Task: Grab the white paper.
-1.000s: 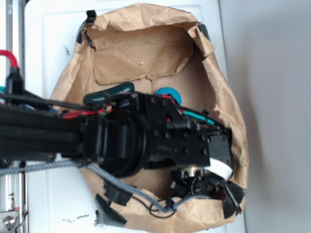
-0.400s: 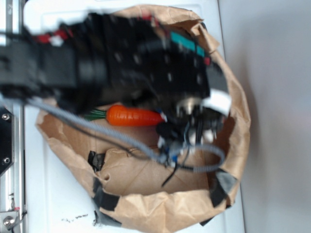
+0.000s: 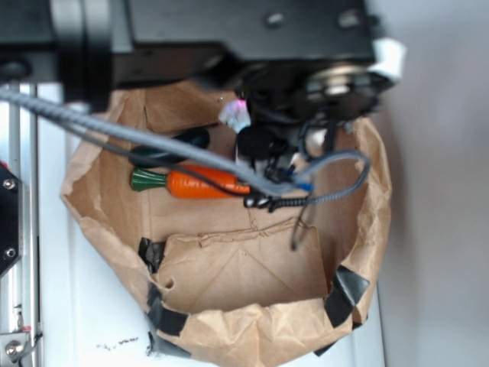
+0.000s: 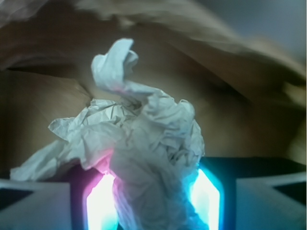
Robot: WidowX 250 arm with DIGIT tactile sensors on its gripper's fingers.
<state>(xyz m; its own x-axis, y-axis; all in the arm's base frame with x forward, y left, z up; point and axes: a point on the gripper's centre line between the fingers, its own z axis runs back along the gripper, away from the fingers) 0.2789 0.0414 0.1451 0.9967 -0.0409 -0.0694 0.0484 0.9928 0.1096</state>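
The white paper is a crumpled off-white wad filling the middle of the wrist view, pinched between my two glowing fingers. My gripper is shut on the white paper. In the exterior view a small piece of the white paper, tinted pink, shows below the black arm at the top, above the far part of the brown paper bag. The gripper itself is mostly hidden under the arm's body there.
An orange toy carrot with a green top lies on the bag's floor. A dark green object lies just behind it. Grey and black cables hang over the bag. Black tape patches mark the bag's rim.
The arm has swung from the near side of the bag to its far side and risen toward the camera. The carrot has come into view, and the white paper is held in the fingers.
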